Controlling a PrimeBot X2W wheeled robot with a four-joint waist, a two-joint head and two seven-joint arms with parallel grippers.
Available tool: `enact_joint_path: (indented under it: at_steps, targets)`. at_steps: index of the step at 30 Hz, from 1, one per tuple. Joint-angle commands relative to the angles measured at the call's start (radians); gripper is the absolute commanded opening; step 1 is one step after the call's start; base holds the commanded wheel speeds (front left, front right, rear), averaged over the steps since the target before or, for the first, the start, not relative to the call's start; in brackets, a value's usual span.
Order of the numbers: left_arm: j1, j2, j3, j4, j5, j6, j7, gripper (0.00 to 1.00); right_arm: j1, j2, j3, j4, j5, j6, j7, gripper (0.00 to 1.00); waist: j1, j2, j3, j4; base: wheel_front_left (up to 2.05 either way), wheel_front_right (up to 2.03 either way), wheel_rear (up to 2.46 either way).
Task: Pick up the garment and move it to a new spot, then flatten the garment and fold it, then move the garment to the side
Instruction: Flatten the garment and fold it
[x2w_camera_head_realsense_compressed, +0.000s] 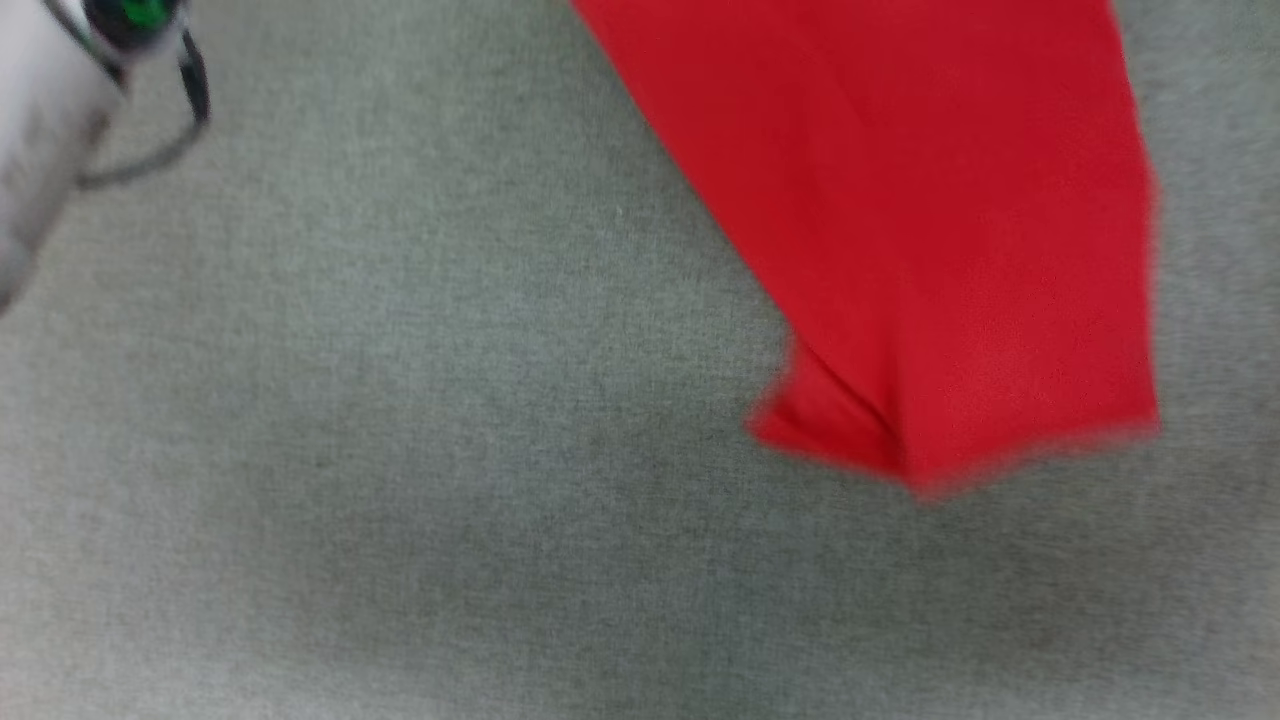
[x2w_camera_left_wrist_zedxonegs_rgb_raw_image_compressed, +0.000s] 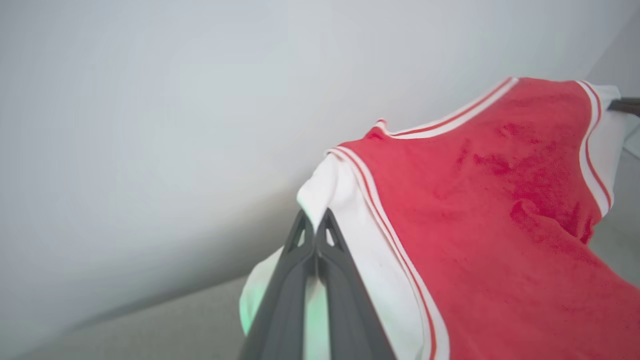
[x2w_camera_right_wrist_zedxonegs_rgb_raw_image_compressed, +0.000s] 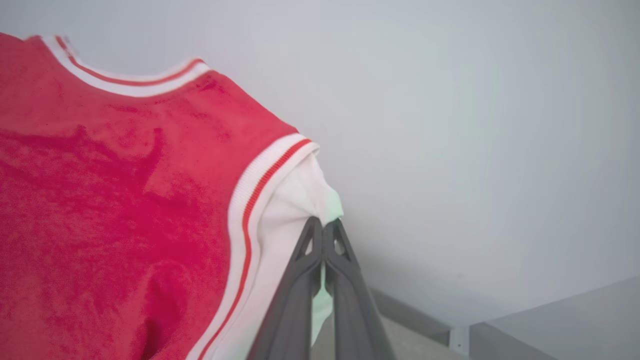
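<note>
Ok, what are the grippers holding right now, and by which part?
The garment, by its white sleeves: left gripper pinches one sleeve, right gripper the other.

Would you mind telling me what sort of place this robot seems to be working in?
Probably an indoor test station for cloth handling: a wide grey fabric-covered surface, a plain pale wall, and the garment held up by its white sleeves in the left gripper and right gripper.
</note>
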Motion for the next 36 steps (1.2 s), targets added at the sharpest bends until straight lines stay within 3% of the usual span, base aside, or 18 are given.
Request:
enact_joint_path:
  at_steps: [1, 5, 8, 10, 14, 18, 23, 28, 36]
  targets:
    - [-0.037, -0.008, 0.025, 0.029, -0.013, 0.001, -0.038, 0.0, -0.04, 0.01, -0.022, 0.033, -0.028, -0.001, -0.042, 0.0, 0.0, 0.0, -0.061, -0.022, 0.0, 0.0, 0.0]
    - [-0.126, -0.063, 0.097, 0.13, -0.042, 0.001, -0.155, 0.0, -0.141, 0.065, -0.103, 0.194, -0.086, -0.001, -0.182, 0.0, 0.0, 0.0, -0.118, -0.037, 0.0, 0.0, 0.0]
    - [-0.18, -0.09, 0.155, 0.152, -0.067, 0.001, -0.189, 0.0, -0.206, 0.111, -0.152, 0.296, -0.104, -0.001, -0.256, 0.0, 0.0, 0.0, -0.154, -0.052, 0.0, 0.0, 0.0]
    - [-0.179, -0.099, 0.14, 0.15, -0.051, 0.001, -0.192, 0.0, -0.216, 0.143, -0.16, 0.343, -0.114, -0.001, -0.275, 0.0, 0.0, 0.0, -0.177, -0.059, 0.0, 0.0, 0.0]
    - [-0.129, -0.085, 0.126, 0.138, -0.064, 0.001, -0.197, 0.0, -0.162, 0.167, -0.132, 0.362, -0.112, -0.001, -0.28, 0.0, 0.0, 0.0, -0.211, -0.068, 0.0, 0.0, 0.0]
    - [0.002, -0.051, 0.087, 0.065, -0.089, 0.001, -0.199, 0.0, -0.043, 0.153, -0.091, 0.307, -0.072, -0.001, -0.292, 0.0, 0.0, 0.0, -0.245, -0.08, 0.0, 0.0, 0.0]
    - [0.265, 0.043, 0.007, -0.151, -0.136, 0.001, -0.202, 0.0, 0.191, 0.095, 0.011, 0.115, 0.01, -0.001, -0.273, 0.0, 0.0, 0.0, -0.291, -0.088, 0.0, 0.0, 0.0]
    - [0.473, 0.121, -0.039, -0.312, -0.136, 0.001, -0.204, 0.0, 0.369, -0.023, 0.072, -0.083, 0.097, -0.001, -0.247, 0.0, 0.0, 0.0, -0.32, -0.093, 0.0, 0.0, 0.0]
    - [0.84, 0.219, 0.048, -0.513, -0.095, 0.001, -0.202, 0.0, 0.74, -0.267, 0.102, -0.472, 0.263, -0.001, -0.17, 0.0, 0.0, 0.0, -0.369, -0.097, 0.0, 0.0, 0.0]
